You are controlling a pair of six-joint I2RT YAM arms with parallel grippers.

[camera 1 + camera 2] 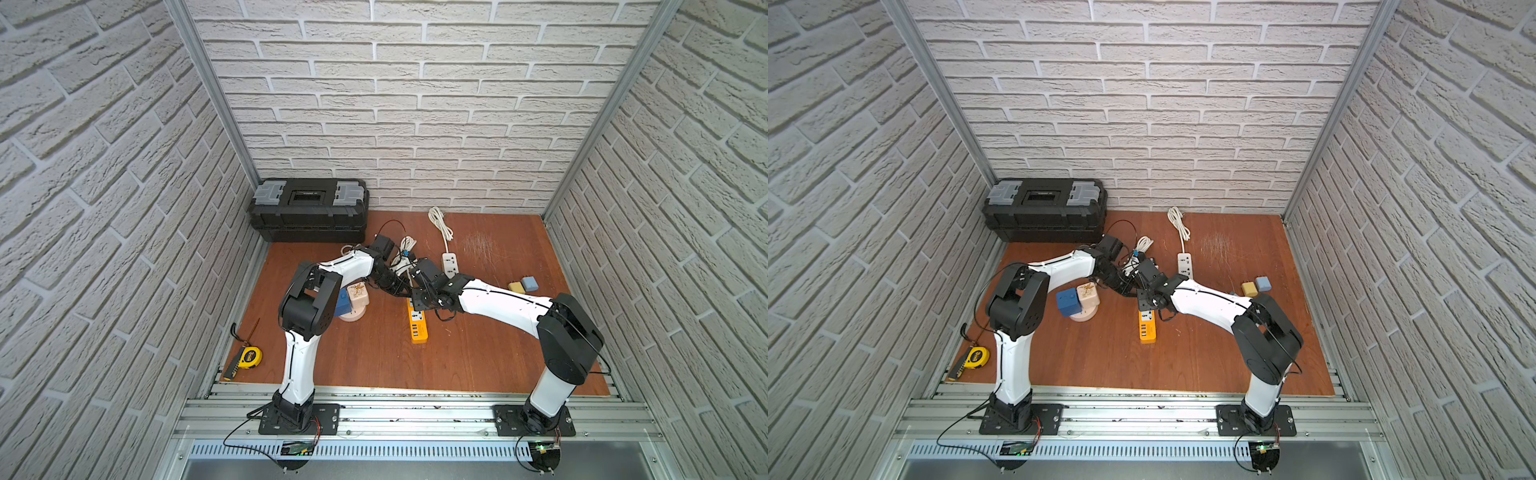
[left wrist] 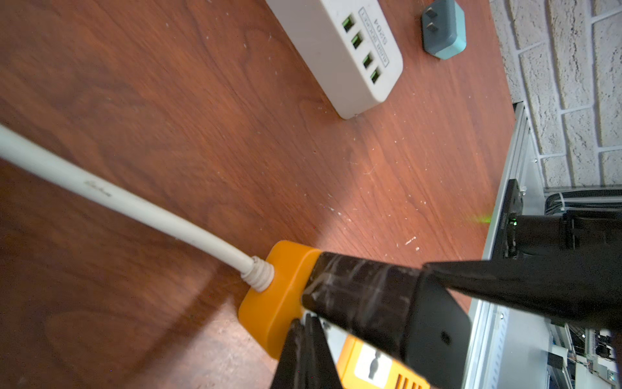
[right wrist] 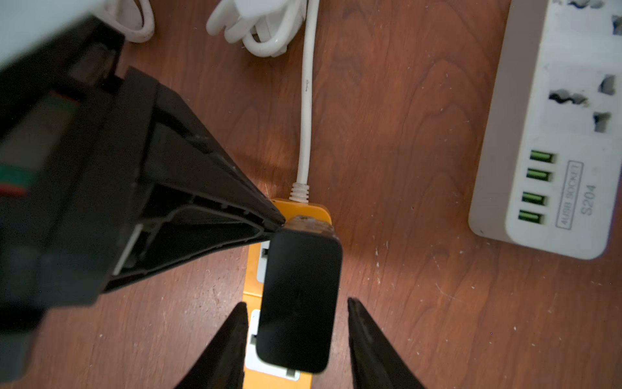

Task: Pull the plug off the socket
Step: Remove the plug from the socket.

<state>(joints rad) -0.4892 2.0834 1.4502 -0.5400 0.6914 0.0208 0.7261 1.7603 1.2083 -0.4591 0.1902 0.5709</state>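
The left arm (image 1: 296, 365) and right arm (image 1: 500, 300) pair glossy white shells with bulky black joint housings (image 1: 307, 309), thin black cables (image 1: 392, 221) trailing along them. Each is mounted on a black base plate (image 1: 329, 417) with silver screws. The left end effector (image 2: 304, 310) and right end effector (image 3: 296, 301) have tapering black fingers (image 2: 363, 289).

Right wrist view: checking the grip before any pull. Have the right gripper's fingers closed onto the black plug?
No, the fingers of the right gripper flank the black plug with table and power strip showing in the gaps.
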